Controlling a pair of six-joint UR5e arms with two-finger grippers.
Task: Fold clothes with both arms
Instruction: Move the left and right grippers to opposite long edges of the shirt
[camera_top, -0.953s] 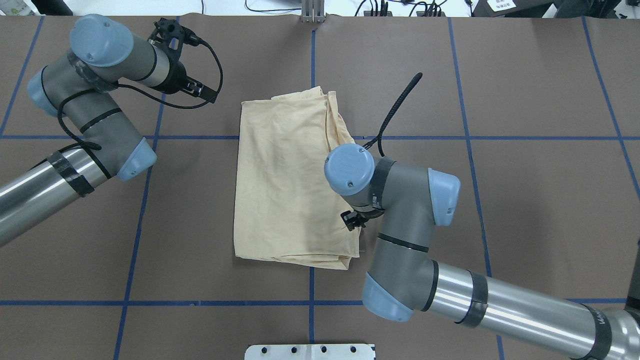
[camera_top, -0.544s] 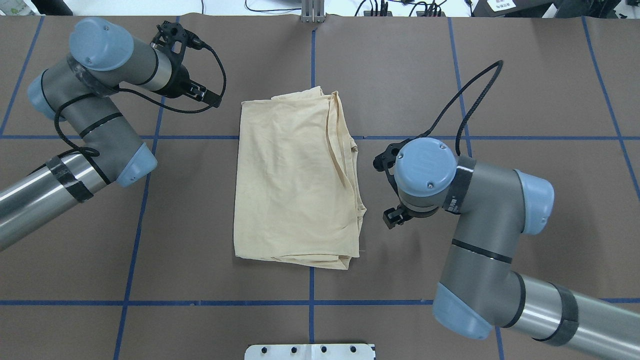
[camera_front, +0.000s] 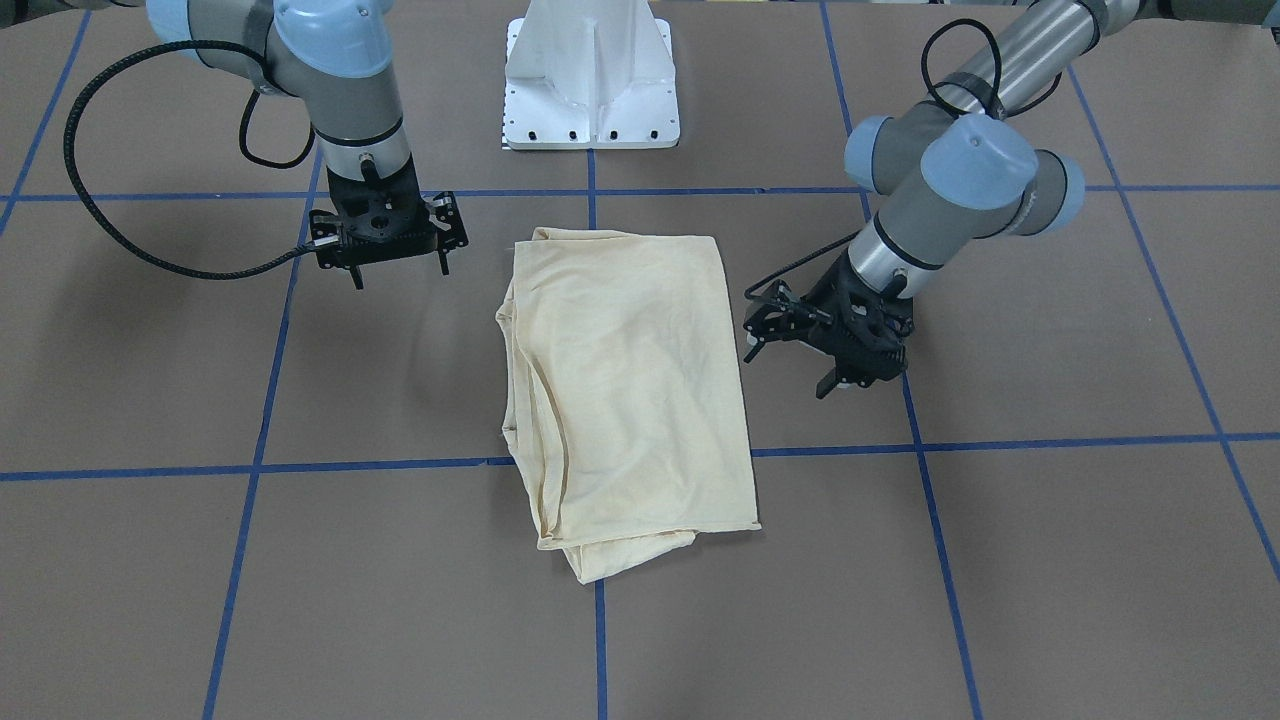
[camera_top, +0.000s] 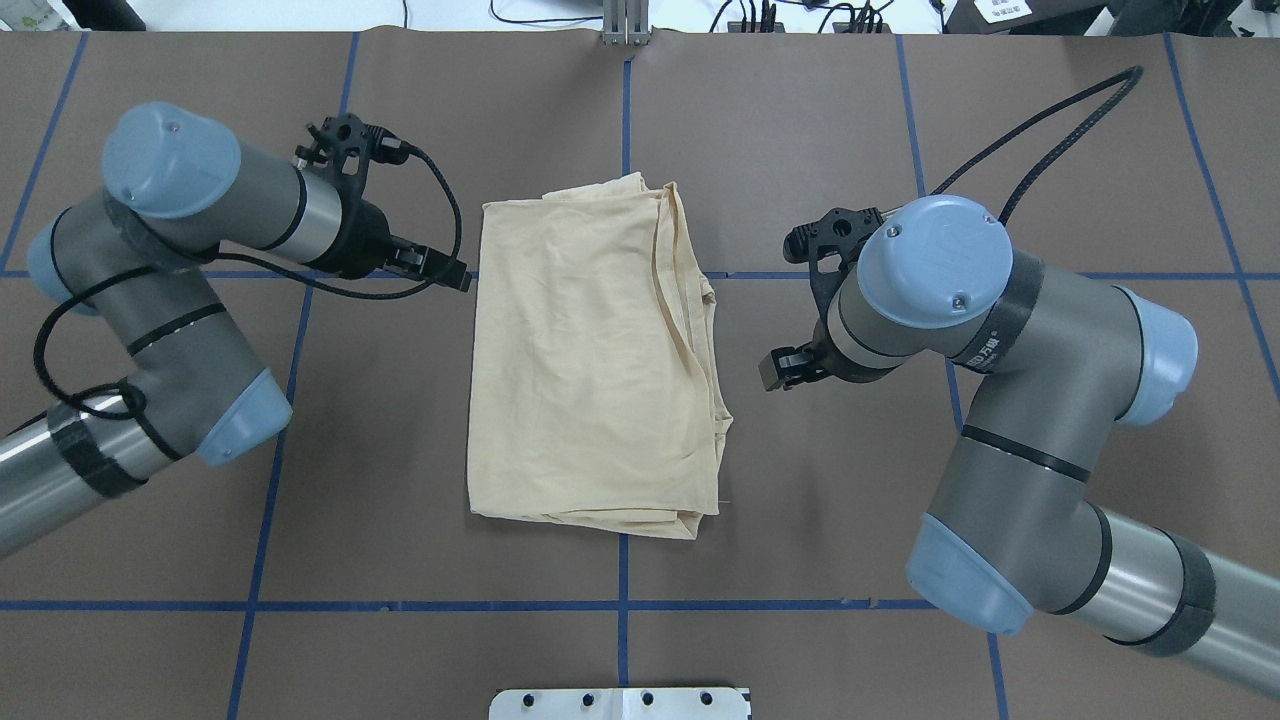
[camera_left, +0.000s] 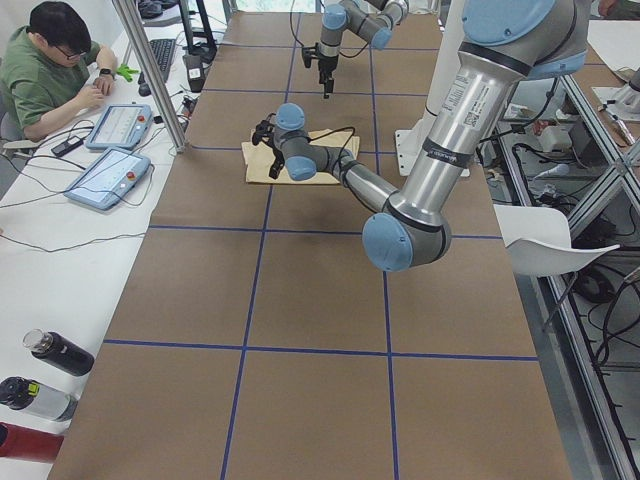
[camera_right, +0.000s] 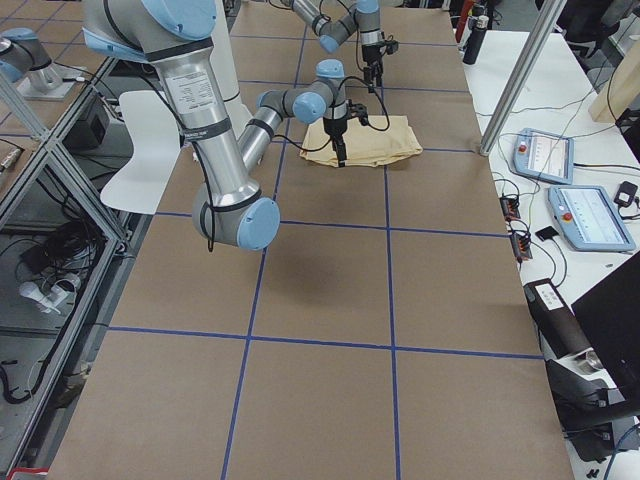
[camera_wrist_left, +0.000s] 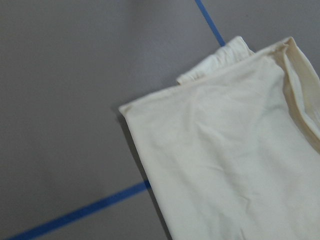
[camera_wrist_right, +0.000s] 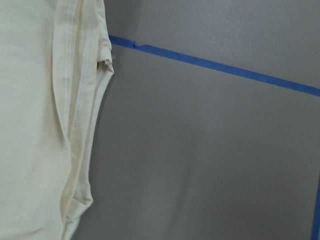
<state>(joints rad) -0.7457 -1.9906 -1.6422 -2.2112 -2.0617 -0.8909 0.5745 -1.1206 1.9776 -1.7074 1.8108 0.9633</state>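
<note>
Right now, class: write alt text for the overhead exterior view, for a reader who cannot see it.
A cream-yellow shirt, folded into a rectangle, lies at the centre of a brown table gridded with blue tape. The left gripper and right gripper flank it, neither holding it.

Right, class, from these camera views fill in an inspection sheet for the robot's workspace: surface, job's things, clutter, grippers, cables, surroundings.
surface: brown table gridded with blue tape lines.
job's things: cream T-shirt folded into a rectangle, lying flat between the two arms; no print showing.
clutter: nothing seen.
grippers: left gripper and right gripper both open, one on either side of the T-shirt, holding nothing.
cables: black cables loop from each wrist.
surroundings: white pedestal base; seated person at a side desk; bottles.
</note>
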